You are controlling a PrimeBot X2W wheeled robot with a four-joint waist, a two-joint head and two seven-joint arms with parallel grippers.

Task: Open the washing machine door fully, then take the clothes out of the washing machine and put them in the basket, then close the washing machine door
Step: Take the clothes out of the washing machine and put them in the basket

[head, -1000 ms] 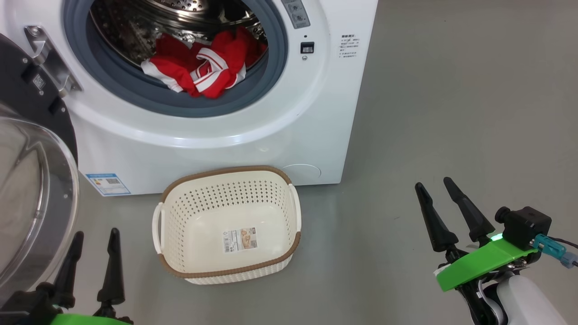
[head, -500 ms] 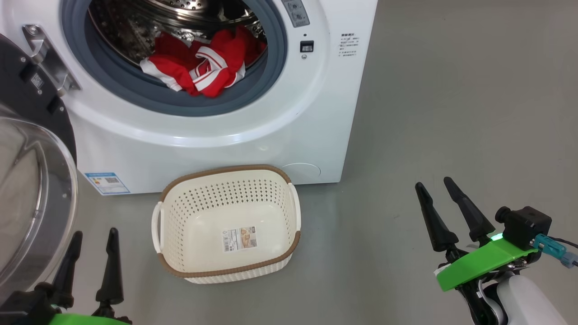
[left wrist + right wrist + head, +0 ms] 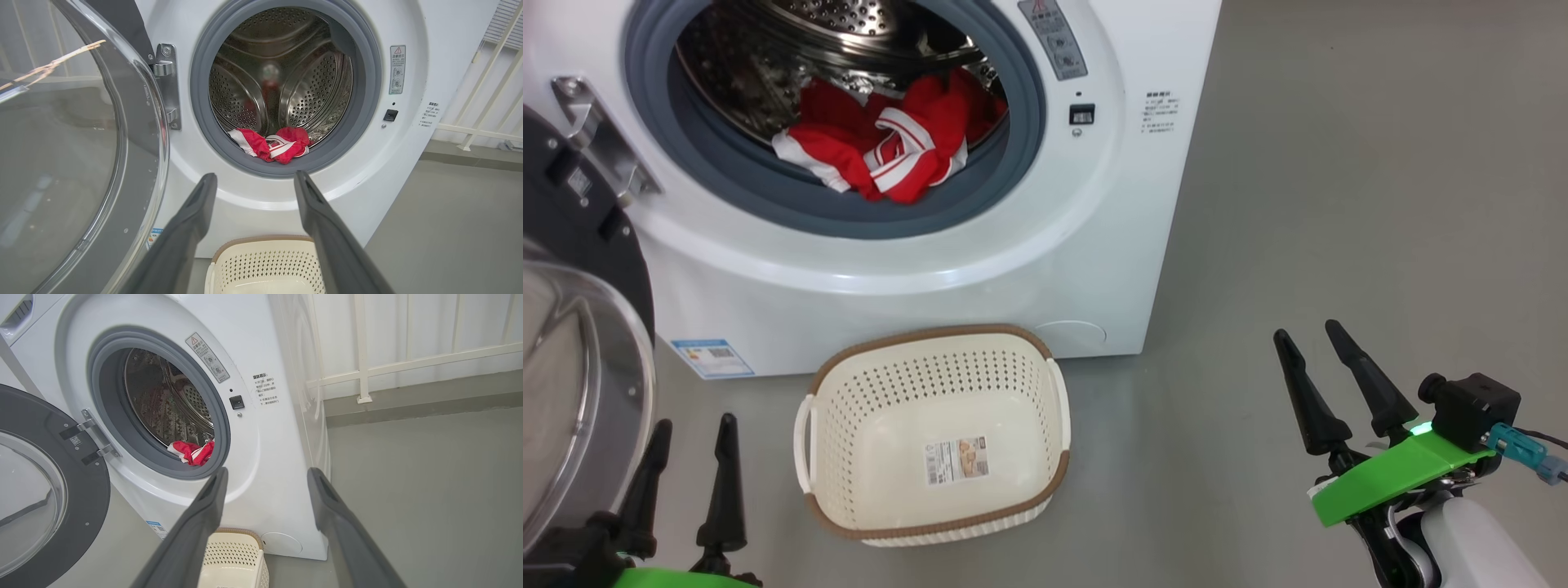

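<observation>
Head view first: the washer [image 3: 1094, 245] stands at the far side, and its door [image 3: 572, 351] is swung wide open to the left with the glass bowl bulging toward the near side. The clothes [image 3: 882, 147] lie red and white at the front of the drum, spilling onto the grey gasket. The basket [image 3: 915, 384] sits on the floor [image 3: 1339, 204] just in front of the washer, a paper label showing on its bottom. At near left, the left end effector [image 3: 695, 422] is just beside the door glass, spread wide and holding nothing. At near right, the right end effector [image 3: 1306, 330] is over bare floor, well apart from the basket, also wide and holding nothing.

Left wrist view: straight into the drum between two spread fingers. The clothes are low at its front, the door glass looms left, and the basket rim is below.

Right wrist view: the washer at an angle, with red clothes peeking over the gasket. The door hangs open at left, and a white railing runs along the far wall.
</observation>
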